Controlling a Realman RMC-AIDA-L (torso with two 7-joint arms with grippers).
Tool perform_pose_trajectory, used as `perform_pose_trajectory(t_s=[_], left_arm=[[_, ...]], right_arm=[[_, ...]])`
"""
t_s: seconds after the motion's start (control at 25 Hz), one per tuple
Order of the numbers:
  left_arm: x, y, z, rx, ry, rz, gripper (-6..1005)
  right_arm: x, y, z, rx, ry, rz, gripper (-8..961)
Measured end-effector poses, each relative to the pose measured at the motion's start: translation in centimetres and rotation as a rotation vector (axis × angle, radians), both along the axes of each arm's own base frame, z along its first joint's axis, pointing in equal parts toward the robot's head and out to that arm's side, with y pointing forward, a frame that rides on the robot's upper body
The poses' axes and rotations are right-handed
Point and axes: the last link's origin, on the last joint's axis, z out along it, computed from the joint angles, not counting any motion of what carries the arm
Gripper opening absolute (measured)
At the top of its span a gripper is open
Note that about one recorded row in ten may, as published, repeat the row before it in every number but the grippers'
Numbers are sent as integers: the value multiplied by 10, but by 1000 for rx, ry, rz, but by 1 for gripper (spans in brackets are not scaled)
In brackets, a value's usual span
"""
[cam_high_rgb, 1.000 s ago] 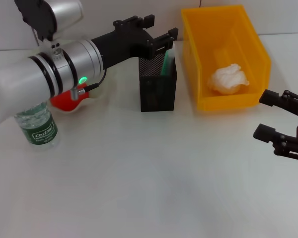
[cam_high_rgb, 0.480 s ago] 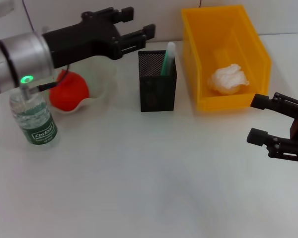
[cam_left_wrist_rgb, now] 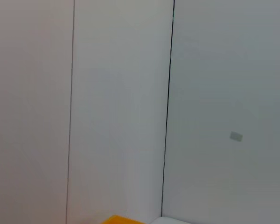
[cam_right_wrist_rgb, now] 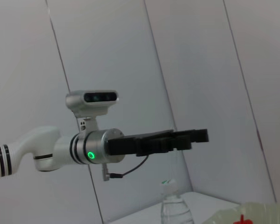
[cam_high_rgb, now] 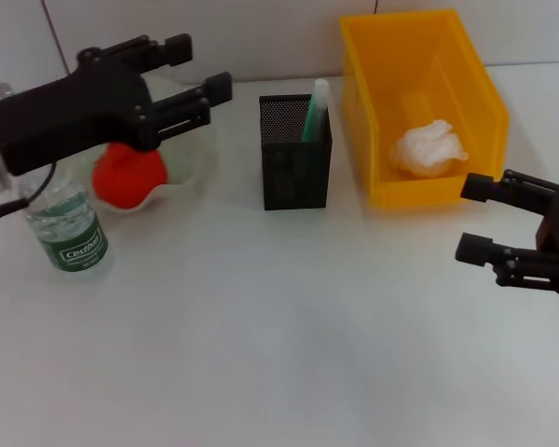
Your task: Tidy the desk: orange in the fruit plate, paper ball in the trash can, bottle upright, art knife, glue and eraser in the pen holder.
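The left gripper [cam_high_rgb: 197, 73] hovers open and empty above the fruit plate [cam_high_rgb: 191, 168], where the orange [cam_high_rgb: 129, 175] lies just below and behind its fingers. The bottle [cam_high_rgb: 67, 228] stands upright beside the plate. The pen holder [cam_high_rgb: 295, 166] sits between plate and yellow bin [cam_high_rgb: 419, 102], which holds the paper ball [cam_high_rgb: 429, 147]. The right gripper [cam_high_rgb: 475, 219] hangs open near the bin's front, holding nothing.

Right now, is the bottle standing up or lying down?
Upright. The bottle stands on its base beside the fruit plate, label reading level, below the left claw.
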Motion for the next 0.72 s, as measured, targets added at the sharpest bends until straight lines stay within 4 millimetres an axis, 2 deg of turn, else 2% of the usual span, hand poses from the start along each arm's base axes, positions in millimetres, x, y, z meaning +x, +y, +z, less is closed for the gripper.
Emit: perform_pose_trajectory(t_s=[0.12, 0.24, 0.48, 0.72], left_arm=[[-5, -5, 0, -11, -1, 1, 667], [-19, -13, -2, -30, 3, 20, 667], [-35, -18, -2, -56, 7, 48, 667], [-45, -27, 0, -86, 18, 47, 667]], right_arm=[[-5, 6, 1, -19, -6, 2, 832], [-10, 15, 1, -39, -40, -3, 832], [-23, 30, 0, -86, -95, 12, 832], [-32, 40, -2, -104, -114, 32, 832]])
